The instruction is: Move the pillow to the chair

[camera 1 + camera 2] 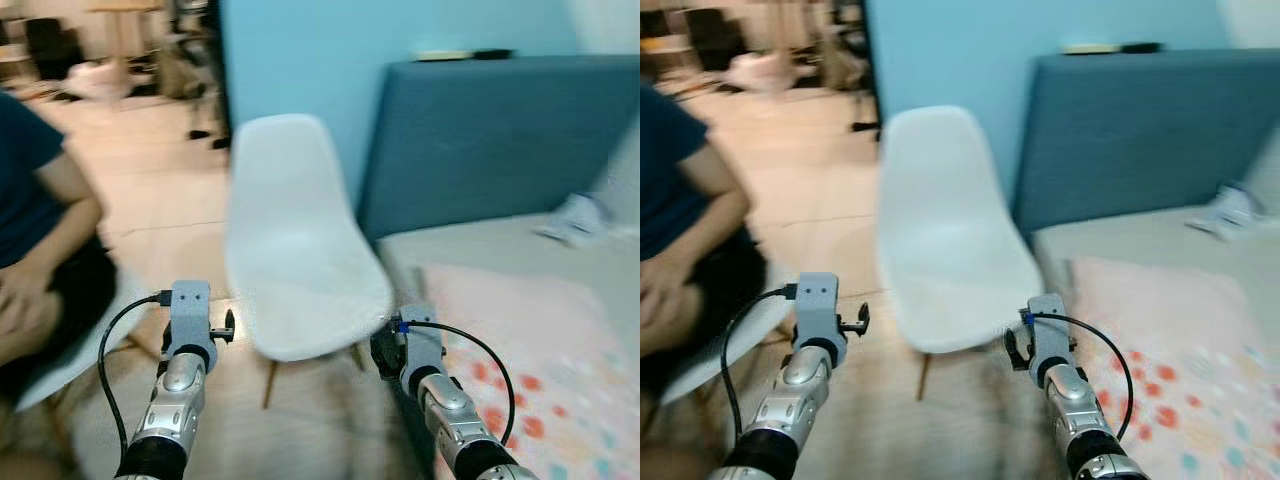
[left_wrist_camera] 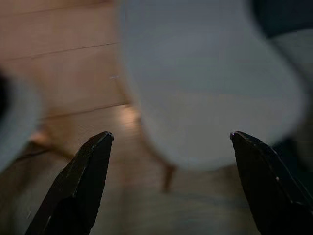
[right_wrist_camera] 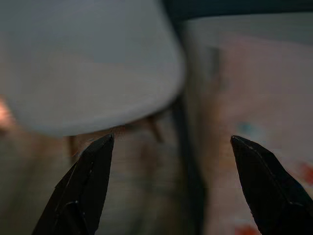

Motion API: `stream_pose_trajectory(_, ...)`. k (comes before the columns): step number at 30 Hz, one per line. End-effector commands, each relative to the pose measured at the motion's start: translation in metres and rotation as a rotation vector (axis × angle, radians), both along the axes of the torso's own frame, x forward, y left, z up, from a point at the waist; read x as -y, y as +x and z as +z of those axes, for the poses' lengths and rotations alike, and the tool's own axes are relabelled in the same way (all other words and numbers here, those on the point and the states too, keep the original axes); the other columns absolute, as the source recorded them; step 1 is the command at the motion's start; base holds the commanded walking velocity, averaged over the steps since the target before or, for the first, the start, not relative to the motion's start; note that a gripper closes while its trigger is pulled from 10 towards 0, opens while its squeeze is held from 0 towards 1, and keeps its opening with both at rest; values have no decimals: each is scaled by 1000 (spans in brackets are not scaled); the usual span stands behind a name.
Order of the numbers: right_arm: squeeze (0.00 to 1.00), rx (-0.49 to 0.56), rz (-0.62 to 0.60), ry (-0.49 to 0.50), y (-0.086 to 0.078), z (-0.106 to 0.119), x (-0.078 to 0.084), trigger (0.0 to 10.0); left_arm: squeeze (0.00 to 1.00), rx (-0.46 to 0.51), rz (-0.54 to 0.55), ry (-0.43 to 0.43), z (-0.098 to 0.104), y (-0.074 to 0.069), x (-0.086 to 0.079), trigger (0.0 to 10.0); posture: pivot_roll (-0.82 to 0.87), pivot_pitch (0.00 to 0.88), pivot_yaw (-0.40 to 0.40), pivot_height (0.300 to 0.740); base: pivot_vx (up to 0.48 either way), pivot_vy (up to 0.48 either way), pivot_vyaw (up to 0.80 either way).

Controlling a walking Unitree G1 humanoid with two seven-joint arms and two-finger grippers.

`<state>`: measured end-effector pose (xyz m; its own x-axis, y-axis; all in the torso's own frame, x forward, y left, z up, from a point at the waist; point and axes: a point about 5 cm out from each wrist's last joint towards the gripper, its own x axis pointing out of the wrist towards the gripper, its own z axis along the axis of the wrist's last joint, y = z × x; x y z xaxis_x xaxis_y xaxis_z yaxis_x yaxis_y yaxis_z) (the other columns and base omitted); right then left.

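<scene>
Bed [image 1: 520,250] with blue headboard [image 1: 500,130] occupies the right; pink spotted pillow [image 1: 530,340] lies on it, blurred, cut off at frame edge. White chair [image 1: 300,260] stands empty beside the bed. Seated person [image 1: 40,250], partly cropped, at left. Left hand [image 2: 171,142] and right hand [image 3: 171,142] both raised forward, fingers spread, empty.

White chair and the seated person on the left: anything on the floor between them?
In the left eye view, only bare wooden floor lies between the white chair and the person; the picture is blurred, so small items could be missed.
</scene>
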<state>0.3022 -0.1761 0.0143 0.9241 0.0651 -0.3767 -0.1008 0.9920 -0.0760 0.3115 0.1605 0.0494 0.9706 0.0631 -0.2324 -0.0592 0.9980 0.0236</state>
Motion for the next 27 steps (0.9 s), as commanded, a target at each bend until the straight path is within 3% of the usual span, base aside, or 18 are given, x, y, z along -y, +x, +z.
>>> stream_pose_trajectory(1, 0, -17, -13, 14, -2, -3, -2, 10000, 0, -20, 9, 20, -5, -3, -5, 10000, -30, 9, -41, 740, 0, 0, -800)
stream_pose_trajectory(27, 0, -26, -50, -21, 0, -2, 6, 10000, 0, -22, 40, 22, -5, -3, -13, 10000, -29, 17, -47, 740, 0, 0, -800)
